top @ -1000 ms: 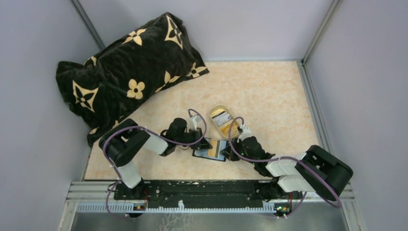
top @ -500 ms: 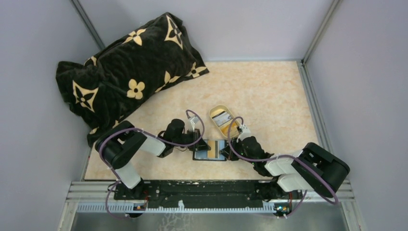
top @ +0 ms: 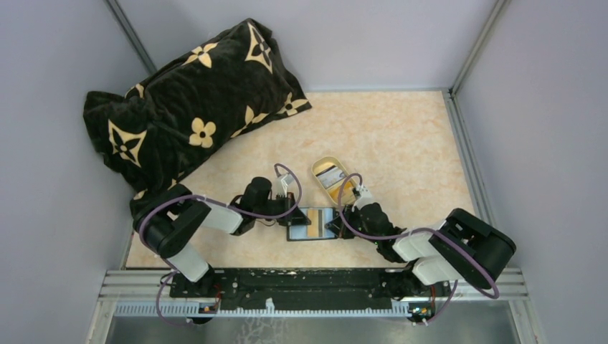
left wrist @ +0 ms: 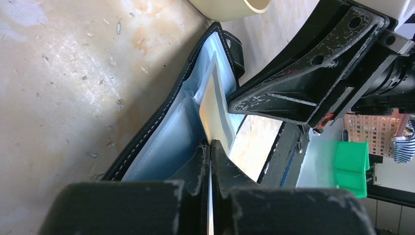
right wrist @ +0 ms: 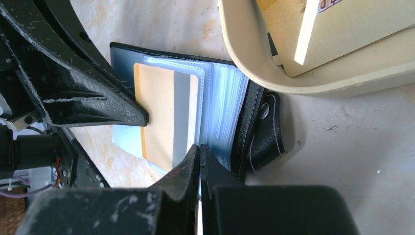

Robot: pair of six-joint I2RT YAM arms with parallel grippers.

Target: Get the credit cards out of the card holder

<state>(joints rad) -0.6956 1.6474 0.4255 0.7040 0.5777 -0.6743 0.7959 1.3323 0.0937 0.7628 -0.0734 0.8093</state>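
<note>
Beige marbled tabletop (top: 401,136), grey walls all round, and a big black flowered pillow (top: 186,107) slumped in the far left corner. Both arms meet at the near middle, right over the card holder (top: 312,223), which lies open and flat on the table. The gold-rimmed oval tray (top: 315,169) sits just behind it, with a pale card (top: 332,175) lying inside.

From the left wrist, the left gripper (left wrist: 210,147) has its fingers pressed together on the thin edge of the orange-yellow card (left wrist: 215,107). That card sits partly out of the holder's silvery inner panel.

On the other side, the right gripper (right wrist: 199,149) is pinched tight on the holder's clear sleeves near the black spine, pinning the wallet down. The two grippers face each other across the card, close together, and the holder's strap end nearly touches the tray's rim.
</note>
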